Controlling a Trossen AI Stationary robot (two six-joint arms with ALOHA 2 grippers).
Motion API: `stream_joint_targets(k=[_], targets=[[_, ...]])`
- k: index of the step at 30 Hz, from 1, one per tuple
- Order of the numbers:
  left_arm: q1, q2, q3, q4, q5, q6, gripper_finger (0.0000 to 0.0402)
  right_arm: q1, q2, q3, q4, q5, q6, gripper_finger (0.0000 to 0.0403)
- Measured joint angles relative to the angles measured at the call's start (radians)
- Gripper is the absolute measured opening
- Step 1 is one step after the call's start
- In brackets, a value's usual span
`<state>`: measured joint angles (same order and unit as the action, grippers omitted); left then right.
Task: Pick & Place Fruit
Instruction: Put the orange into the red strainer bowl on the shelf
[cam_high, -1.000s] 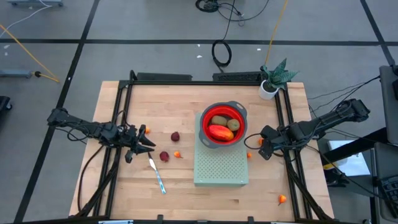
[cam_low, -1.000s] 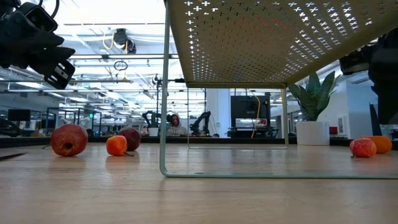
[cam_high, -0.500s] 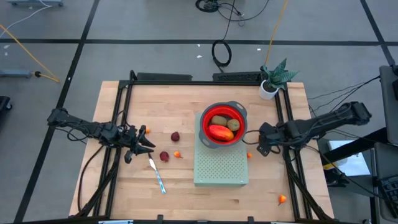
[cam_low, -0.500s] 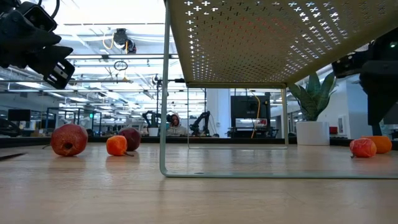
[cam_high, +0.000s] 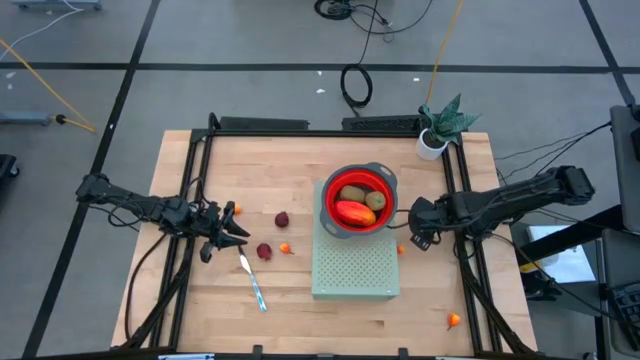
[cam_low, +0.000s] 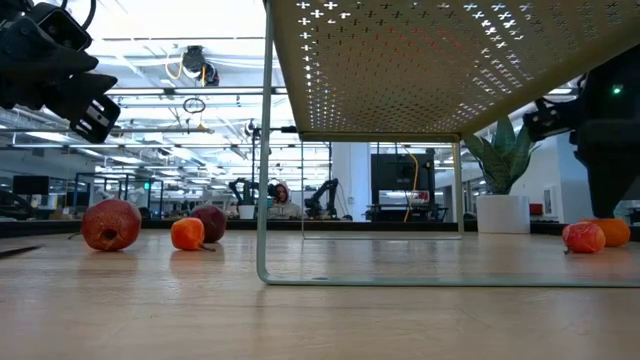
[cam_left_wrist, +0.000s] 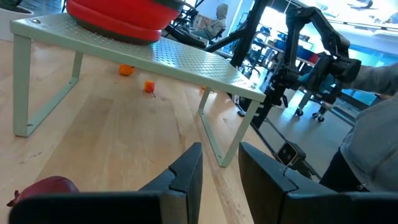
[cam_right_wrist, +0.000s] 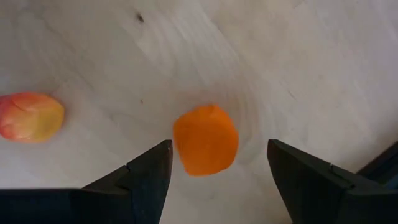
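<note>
Fruit status: elongated red-orange fruit (cam_high: 354, 213) and two brown-green ovals (cam_high: 353, 194) already in red bowl (cam_high: 329, 190) on the rack. Right gripper (cam_right_wrist: 214, 163), fingers apart, hangs over a tiny orange ball (cam_right_wrist: 205, 139) on the table. Dark red balls (cam_high: 264, 251) remain near left gripper (cam_high: 238, 231), narrowly parted and empty.

Bowl (cam_high: 384, 186) on rack (cam_high: 355, 270); knife (cam_high: 252, 281), 2 balls (cam_high: 264, 251) left of rack.

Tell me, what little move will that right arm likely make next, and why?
Probably straight down, then a squeeze. The right gripper hangs with its fingers open, and a tiny orange ball sits on the wood between them, not yet held. The red bowl on the rack already holds other fruit.
</note>
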<state>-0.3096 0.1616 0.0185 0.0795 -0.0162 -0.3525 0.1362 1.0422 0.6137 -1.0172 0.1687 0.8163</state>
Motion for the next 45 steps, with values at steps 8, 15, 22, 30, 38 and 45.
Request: stream_joint_targets(k=[8, 15, 22, 30, 38, 45], targets=[[0.0, 0.0, 0.0, 0.0, 0.0, 0.002, 0.0102, -0.037, 0.048, 0.0, 0.018, -0.017, -0.081, 0.0254], [0.0, 0.0, 0.0, 0.0, 0.0, 0.001, 0.0102, -0.058, 0.085, -0.006, 0.048, -0.062, -0.151, 0.0254], [0.0, 0.0, 0.0, 0.0, 0.0, -0.002, 0.0102, -0.058, 0.086, -0.07, 0.055, -0.148, -0.119, 0.0236], [0.0, 0.0, 0.0, 0.0, 0.0, 0.002, 0.0102, -0.058, 0.082, -0.083, 0.046, -0.197, -0.062, 0.0112], [0.001, 0.0, 0.0, 0.0, 0.0, 0.008, 0.0102, -0.058, 0.06, -0.083, 0.041, -0.328, -0.05, 0.0008], [0.0, 0.0, 0.0, -0.001, 0.0, 0.01, 0.0102, -0.058, 0.029, -0.084, 0.024, -0.321, 0.008, 0.0003]])
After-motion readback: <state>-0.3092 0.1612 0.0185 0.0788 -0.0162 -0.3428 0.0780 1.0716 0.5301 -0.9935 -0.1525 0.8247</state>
